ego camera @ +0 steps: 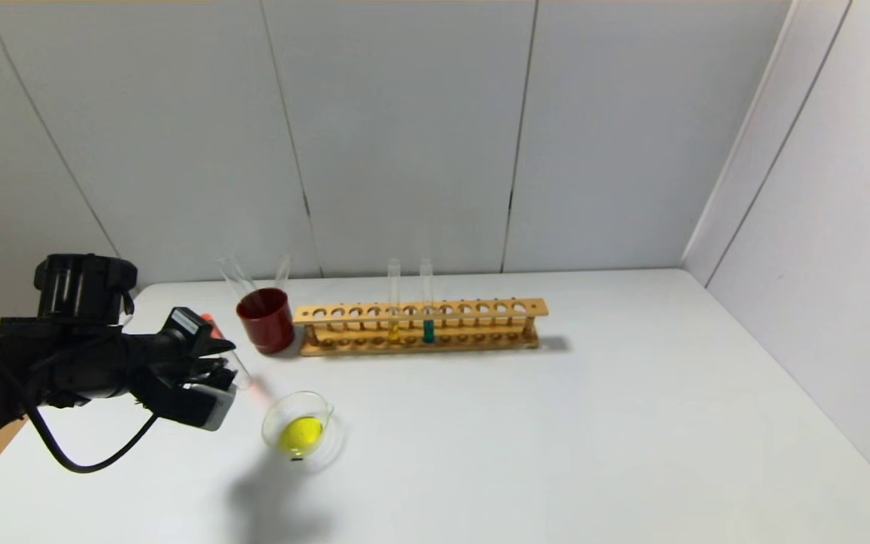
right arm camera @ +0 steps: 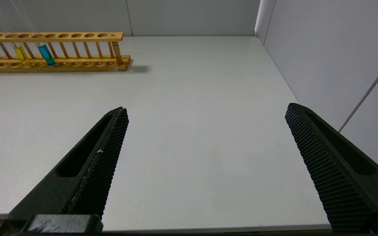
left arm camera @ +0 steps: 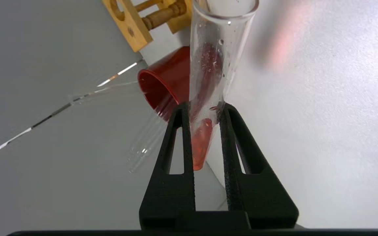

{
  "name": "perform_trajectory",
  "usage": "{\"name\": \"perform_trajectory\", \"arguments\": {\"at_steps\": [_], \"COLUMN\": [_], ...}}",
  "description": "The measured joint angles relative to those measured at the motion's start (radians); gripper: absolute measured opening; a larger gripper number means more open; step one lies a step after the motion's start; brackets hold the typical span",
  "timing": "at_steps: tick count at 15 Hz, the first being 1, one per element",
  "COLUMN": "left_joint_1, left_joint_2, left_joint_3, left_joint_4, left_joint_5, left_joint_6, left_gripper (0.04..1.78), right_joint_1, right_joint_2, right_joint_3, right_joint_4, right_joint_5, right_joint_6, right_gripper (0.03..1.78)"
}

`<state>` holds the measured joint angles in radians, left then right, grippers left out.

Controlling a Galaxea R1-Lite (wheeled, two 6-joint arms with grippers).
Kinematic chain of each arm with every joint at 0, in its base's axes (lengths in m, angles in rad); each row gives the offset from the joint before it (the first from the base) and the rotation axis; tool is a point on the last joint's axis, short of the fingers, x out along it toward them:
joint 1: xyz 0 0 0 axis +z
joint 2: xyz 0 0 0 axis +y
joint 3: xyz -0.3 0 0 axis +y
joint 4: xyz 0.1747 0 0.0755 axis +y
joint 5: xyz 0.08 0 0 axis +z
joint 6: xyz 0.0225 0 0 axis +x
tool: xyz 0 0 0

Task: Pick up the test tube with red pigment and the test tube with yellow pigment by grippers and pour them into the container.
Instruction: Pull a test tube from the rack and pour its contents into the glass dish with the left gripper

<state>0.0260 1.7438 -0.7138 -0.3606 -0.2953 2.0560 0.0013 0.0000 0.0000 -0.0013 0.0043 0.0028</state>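
My left gripper (ego camera: 225,352) (left arm camera: 203,108) is shut on the test tube with red pigment (ego camera: 237,369) (left arm camera: 208,65). It holds the tube tilted above the table. The red-orange liquid sits at the lower rounded end, and the open mouth points up and toward the container (ego camera: 329,414). That low clear glass dish stands just right of the gripper with yellow liquid in it. The test tube with yellow pigment stands in the rack. My right gripper (right arm camera: 206,109) hangs open over bare table, out of the head view.
A wooden rack (ego camera: 480,308) (right arm camera: 77,35) at the back also holds a teal-liquid tube (ego camera: 428,330) (right arm camera: 46,54). A dark red cup (ego camera: 265,321) (left arm camera: 166,85) left of the rack holds two empty clear tubes. The table's left edge runs under my left arm.
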Motion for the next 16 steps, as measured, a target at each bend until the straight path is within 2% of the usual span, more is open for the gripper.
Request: {"name": "perform_trajectory", "arguments": {"at_steps": [9,16], "left_joint_1": [-0.042,-0.075], "left_joint_2": [0.024,0.034], "left_joint_3": [0.004,0.014], "left_joint_4": [-0.008,-0.072], "left_joint_5": [0.049,0.081], "left_joint_6": [-0.006,0.003], "left_gripper": [0.30,0.30], "right_joint_1": [0.000,0.000], "right_joint_2": [0.000,0.000], "right_joint_3": [0.000,0.000], "right_joint_4": [0.000,0.000], "right_joint_5": [0.000,0.000], "right_joint_6": [0.000,0.000], "right_gripper": [1.75,1.75]}}
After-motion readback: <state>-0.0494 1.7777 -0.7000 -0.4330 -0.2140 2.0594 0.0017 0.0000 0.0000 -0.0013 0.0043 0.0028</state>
